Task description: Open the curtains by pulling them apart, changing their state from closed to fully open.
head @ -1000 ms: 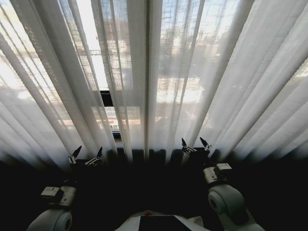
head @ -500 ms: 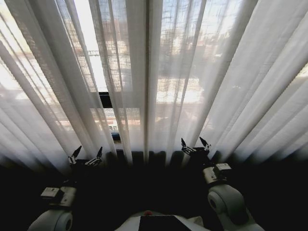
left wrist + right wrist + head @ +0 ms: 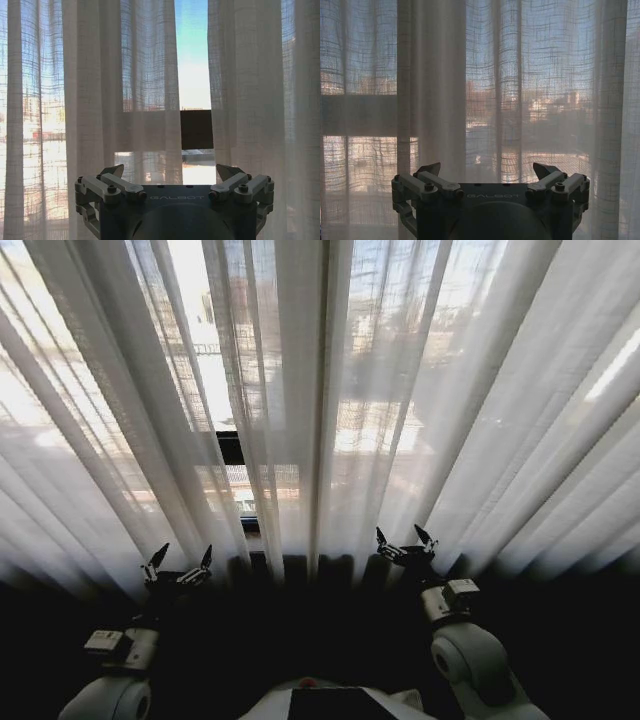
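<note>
My left gripper (image 3: 180, 565) sits in the lower left of the head view, fingers (image 3: 111, 171) spread and pinching nothing; my right gripper (image 3: 406, 542) sits lower centre-right, also spread and empty. Both point at the curtains (image 3: 330, 390), which hang just ahead across the whole frame, pleats running vertically. The panels meet left of frame centre, between the two grippers, the left gripper somewhat nearer the seam. I judge each arm must reach forward and inward to it.
</note>
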You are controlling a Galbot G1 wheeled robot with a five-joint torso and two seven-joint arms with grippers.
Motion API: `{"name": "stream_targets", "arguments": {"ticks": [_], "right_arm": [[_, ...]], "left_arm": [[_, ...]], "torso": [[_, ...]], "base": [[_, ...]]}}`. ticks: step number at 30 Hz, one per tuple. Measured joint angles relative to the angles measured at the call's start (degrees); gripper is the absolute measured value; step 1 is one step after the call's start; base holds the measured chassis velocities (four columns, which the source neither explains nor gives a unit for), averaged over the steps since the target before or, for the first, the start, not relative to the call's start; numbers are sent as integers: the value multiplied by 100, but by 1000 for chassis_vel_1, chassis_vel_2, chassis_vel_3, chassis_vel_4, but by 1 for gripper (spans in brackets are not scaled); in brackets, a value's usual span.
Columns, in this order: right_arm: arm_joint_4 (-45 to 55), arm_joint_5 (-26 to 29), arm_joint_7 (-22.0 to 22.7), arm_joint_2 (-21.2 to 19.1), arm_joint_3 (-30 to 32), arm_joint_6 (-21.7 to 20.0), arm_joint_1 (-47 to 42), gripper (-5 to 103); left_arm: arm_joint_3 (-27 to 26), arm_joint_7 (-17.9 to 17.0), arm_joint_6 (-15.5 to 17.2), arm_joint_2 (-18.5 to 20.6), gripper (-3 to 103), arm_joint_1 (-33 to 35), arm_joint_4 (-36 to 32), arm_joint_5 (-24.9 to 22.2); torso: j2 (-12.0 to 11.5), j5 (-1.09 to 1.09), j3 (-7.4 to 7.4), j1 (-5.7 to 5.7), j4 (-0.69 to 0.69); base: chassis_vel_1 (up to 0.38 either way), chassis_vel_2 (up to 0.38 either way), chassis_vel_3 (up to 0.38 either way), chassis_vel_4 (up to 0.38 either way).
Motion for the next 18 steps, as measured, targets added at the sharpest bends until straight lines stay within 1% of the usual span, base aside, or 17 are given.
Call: {"name": "stream_targets", "arguments": {"ticks": [6, 10, 15, 17, 18], "right_arm": [[-3, 1, 2, 15, -5, 4, -2, 100], [-7, 2, 4, 15, -5, 8, -8, 100], [-35, -130, 3, 19, -25, 9, -25, 100], [-44, -173, 3, 27, -54, 9, -33, 100], [-45, -182, 3, 32, -73, 9, -35, 100]], "left_arm": [[-1, 0, -1, 6, 100, 1, -1, 0], [-1, 1, -11, 9, 100, 3, -2, 0], [-8, 1, -30, 16, 100, 7, 14, 0], [-14, 1, -37, 18, 100, 11, 16, -1], [-16, 0, -40, 21, 100, 13, 18, -4]], "torso": [[0, -2, 0, 1, 0], [0, 2, 0, 1, 0], [0, -2, 0, 1, 1], [0, -1, -1, 1, 0], [0, -5, -1, 1, 0]], "base": [[265, 255, -264, -280], [332, 332, -345, -357], [309, 316, -305, -290], [244, 220, -192, -212], [141, 159, -114, -154]]}}
